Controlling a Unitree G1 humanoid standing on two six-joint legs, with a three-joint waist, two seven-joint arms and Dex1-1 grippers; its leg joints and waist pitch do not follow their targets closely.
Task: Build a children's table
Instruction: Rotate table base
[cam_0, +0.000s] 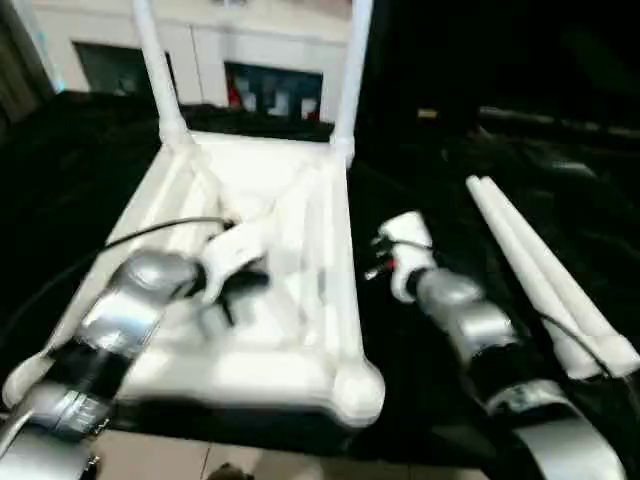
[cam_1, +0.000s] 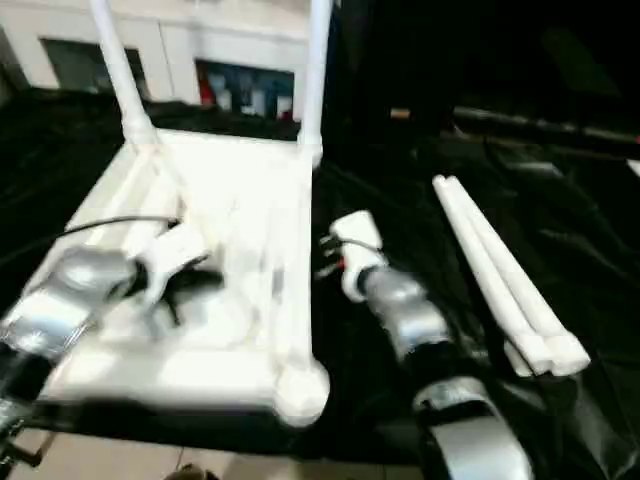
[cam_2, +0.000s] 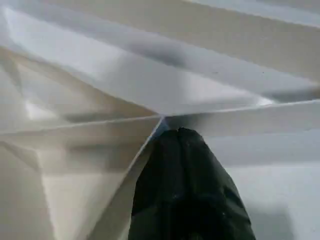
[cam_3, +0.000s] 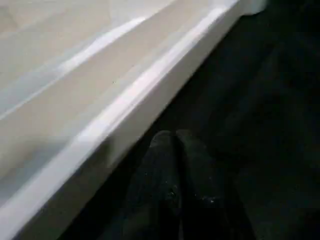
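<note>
Tabletop (cam_0: 250, 350) rim lies just beside closed right claw (cam_3: 175, 137).

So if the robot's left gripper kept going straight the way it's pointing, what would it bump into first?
Most likely the ribbed underside of the table top. The left gripper points right at a spot where its white ribs meet, and looks very close already, though depth is hard to judge.

From our head, both eyes look down on the top (cam_0: 250, 300); wrist cameras sit close against its ribs (cam_2: 100, 85) and rim (cam_3: 125, 105).
</note>
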